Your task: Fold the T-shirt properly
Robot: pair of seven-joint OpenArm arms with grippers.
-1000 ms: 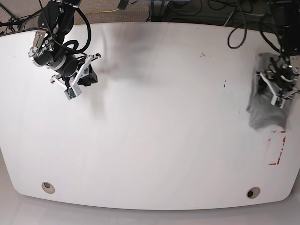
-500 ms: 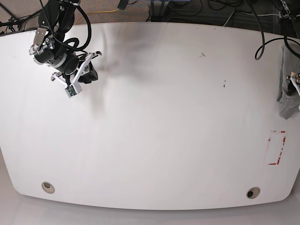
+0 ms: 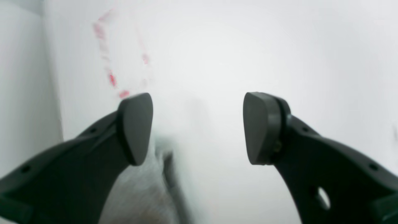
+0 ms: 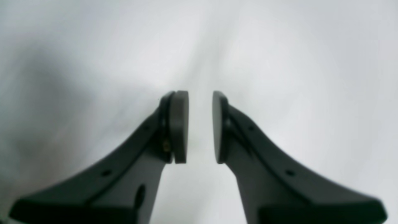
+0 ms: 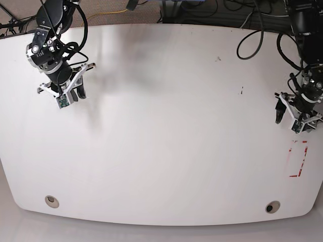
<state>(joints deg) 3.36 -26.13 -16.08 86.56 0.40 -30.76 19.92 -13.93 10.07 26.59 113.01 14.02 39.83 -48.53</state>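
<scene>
Left gripper (image 5: 288, 108), jaws wide apart and empty, hangs above the white table (image 5: 166, 131) near red tape marks (image 5: 298, 159). Right gripper (image 5: 76, 94), jaws narrowly parted, holds nothing at far left.

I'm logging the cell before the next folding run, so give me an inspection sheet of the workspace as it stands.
Surface: white table, with small dark marks.
Job's things: grey T-shirt on the table near the right edge, mostly hidden behind the left gripper in the base view.
Clutter: red tape outline; two round inserts near the front edge.
Grippers: left gripper wide open, empty; right gripper narrowly open, empty.
Cables: black cables loop over the far edge.
Surroundings: floor beyond the table.
</scene>
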